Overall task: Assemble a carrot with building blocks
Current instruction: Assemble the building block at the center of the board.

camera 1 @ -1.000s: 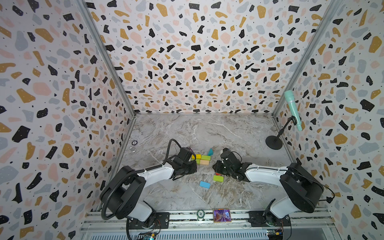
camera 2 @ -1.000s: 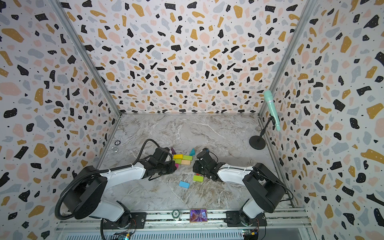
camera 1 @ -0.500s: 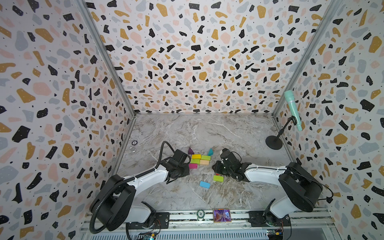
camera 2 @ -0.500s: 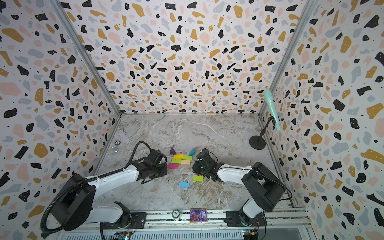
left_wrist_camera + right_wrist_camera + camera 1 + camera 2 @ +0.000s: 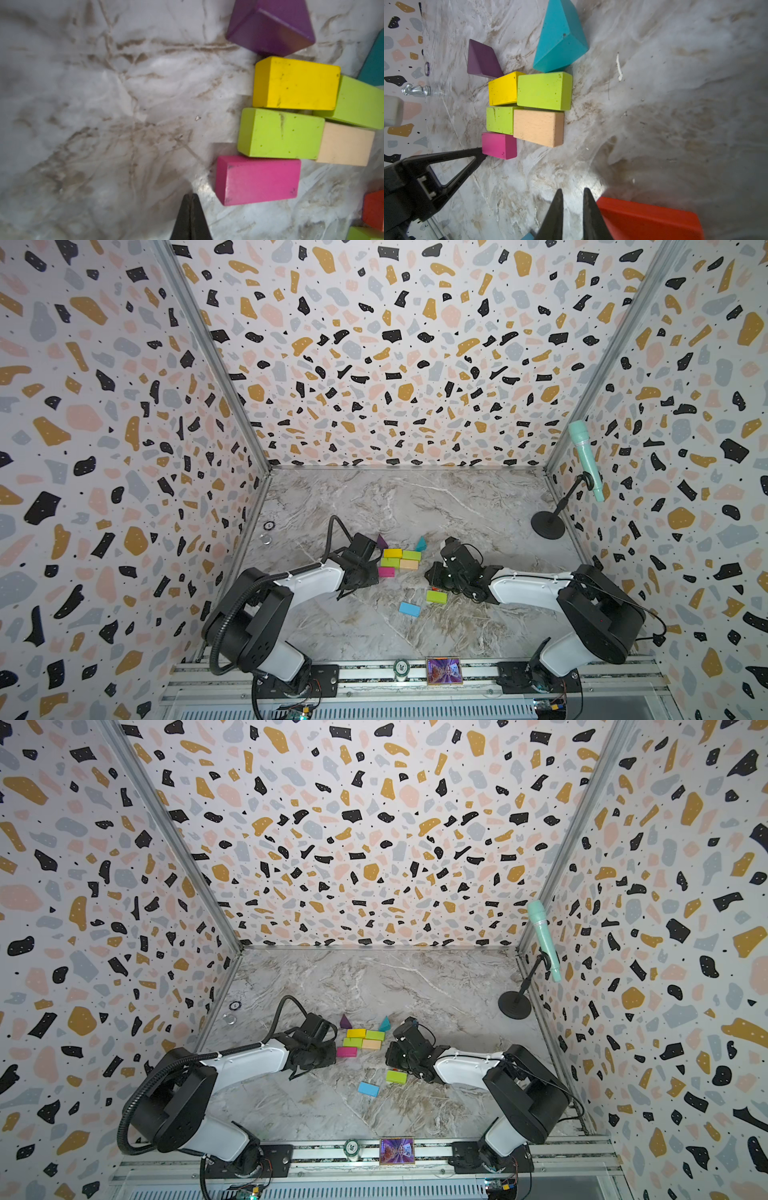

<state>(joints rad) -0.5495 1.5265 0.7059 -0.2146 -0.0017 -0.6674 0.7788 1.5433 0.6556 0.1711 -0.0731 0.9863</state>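
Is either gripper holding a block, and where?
Nothing is held: left gripper shut, empty, by the magenta brick; right gripper empty beside the red brick.

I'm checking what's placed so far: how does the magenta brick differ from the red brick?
The magenta brick sits against a lime green brick in the half-built carrot; the red brick lies apart from it. The left gripper, fingers shut, points at the magenta brick's end; the right gripper, fingers slightly parted, stands beside the red brick. Both are rectangular bricks lying flat.
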